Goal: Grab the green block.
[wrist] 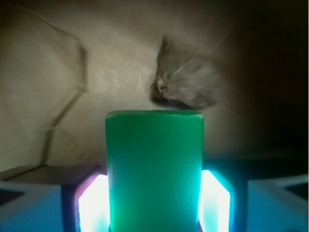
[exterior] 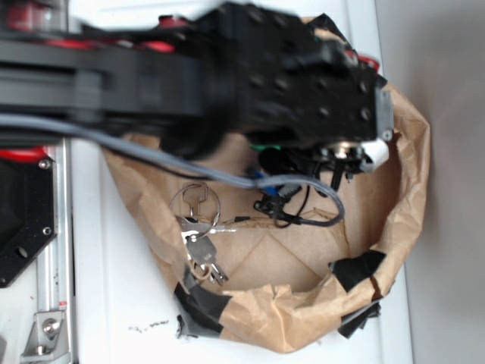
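Note:
The green block (wrist: 154,164) fills the centre of the wrist view, standing upright between my two fingers. My gripper (wrist: 154,198) is shut on it, with the bright pads (wrist: 92,205) pressed against its left and right sides. In the exterior view only a thin green sliver of the block (exterior: 265,145) shows beneath the black arm, over the brown paper bag (exterior: 409,189). The arm hides the fingers there.
A key bunch (exterior: 198,235) lies on the bag's floor at the left. Black cables and small dark parts (exterior: 284,205) lie near the middle. Black tape patches (exterior: 356,269) sit on the bag's crumpled rim. A dark grey patch (wrist: 186,84) shows beyond the block.

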`<move>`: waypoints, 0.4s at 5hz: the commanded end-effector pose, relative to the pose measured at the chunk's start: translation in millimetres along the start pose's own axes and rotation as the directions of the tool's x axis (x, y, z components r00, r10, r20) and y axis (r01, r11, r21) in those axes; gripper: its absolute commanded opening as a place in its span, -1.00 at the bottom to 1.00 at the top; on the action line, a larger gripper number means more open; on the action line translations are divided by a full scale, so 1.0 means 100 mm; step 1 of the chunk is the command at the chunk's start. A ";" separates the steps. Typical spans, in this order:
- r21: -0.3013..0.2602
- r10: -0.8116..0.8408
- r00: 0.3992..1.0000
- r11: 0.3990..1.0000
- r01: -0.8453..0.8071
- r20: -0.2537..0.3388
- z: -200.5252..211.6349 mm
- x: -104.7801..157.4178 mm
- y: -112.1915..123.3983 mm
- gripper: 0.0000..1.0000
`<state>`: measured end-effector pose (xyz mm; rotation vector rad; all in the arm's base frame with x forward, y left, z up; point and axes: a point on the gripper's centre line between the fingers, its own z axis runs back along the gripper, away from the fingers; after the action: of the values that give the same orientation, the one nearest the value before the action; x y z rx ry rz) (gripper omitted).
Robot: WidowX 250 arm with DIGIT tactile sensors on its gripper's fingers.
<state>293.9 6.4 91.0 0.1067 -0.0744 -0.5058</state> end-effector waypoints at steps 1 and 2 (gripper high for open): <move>0.003 0.350 0.914 0.934 -0.358 0.206 0.89 -0.08 -0.06 -1.00; -0.009 0.400 0.897 0.914 -0.405 0.190 0.90 -0.11 -0.14 -1.00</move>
<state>273.1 1.1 167.3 0.0738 -0.2355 -0.0767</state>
